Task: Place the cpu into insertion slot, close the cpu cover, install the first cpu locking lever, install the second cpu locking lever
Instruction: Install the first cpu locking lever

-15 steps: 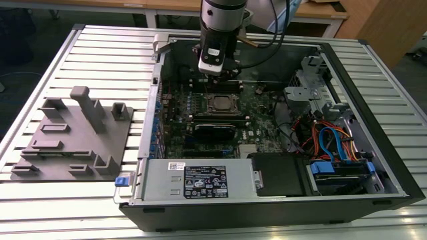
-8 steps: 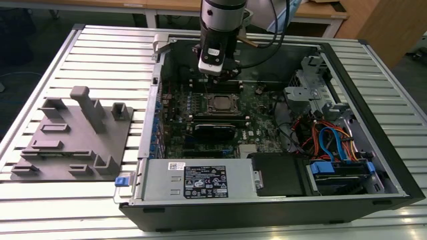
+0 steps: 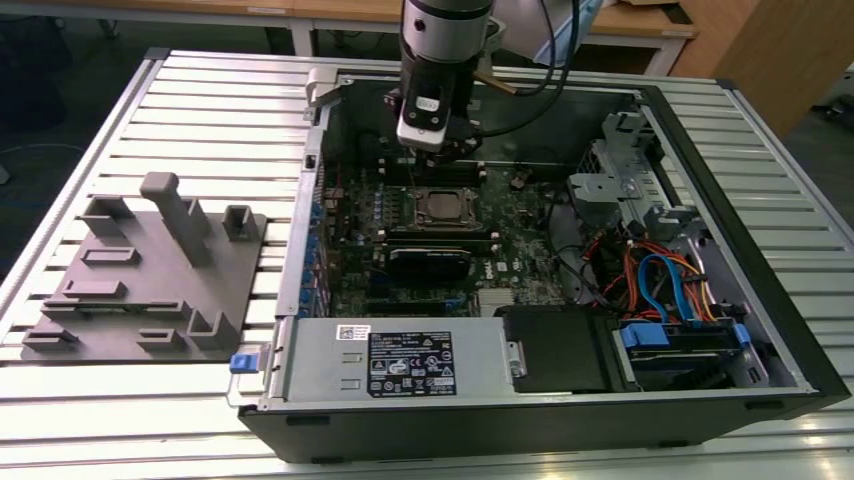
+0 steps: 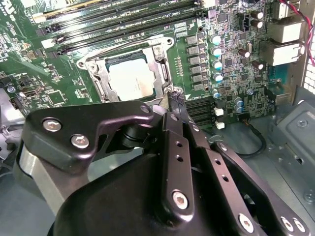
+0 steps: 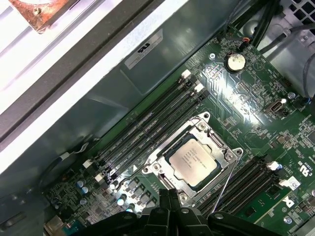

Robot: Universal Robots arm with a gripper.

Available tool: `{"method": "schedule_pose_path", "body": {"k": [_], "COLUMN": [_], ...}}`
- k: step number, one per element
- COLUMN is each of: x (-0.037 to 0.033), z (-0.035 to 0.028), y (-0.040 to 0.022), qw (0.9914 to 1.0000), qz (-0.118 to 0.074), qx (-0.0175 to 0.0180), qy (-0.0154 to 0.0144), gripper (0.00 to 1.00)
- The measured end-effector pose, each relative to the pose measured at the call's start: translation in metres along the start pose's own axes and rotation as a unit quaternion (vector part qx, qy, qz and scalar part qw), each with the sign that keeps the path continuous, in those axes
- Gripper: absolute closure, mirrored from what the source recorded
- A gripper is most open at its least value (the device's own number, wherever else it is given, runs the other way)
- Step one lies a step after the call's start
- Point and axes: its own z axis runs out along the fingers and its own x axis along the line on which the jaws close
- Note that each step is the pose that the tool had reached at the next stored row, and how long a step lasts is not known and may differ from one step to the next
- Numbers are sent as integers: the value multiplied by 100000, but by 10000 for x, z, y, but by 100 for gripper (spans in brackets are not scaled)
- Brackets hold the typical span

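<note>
cpu (image 5: 193,161) in insertion slot (image 5: 156,169), under cpu cover (image 5: 199,130); memory slots (image 5: 147,128) on two opposite sides; gripper (image 4: 174,103) beside slot corner

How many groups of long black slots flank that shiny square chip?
2: one group of long black slots between the silver square chip and the case wall, another group on the chip's opposite side.

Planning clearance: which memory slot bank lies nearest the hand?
The bank beside the hand; the other bank lies across the cpu, away from the case wall.

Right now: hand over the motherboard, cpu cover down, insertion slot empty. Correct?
Not empty: the cpu sits in the insertion slot, as both wrist views show. The cpu cover is down and the hand is over the motherboard.
</note>
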Motion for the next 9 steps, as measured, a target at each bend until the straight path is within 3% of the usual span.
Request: {"method": "schedule_pose_path", "body": {"k": [9], "x": [6], "z": [0], "y": [-5], "qw": [99986], "qz": [-1677], "qx": [94], "qy": [51], "gripper": [89]}}
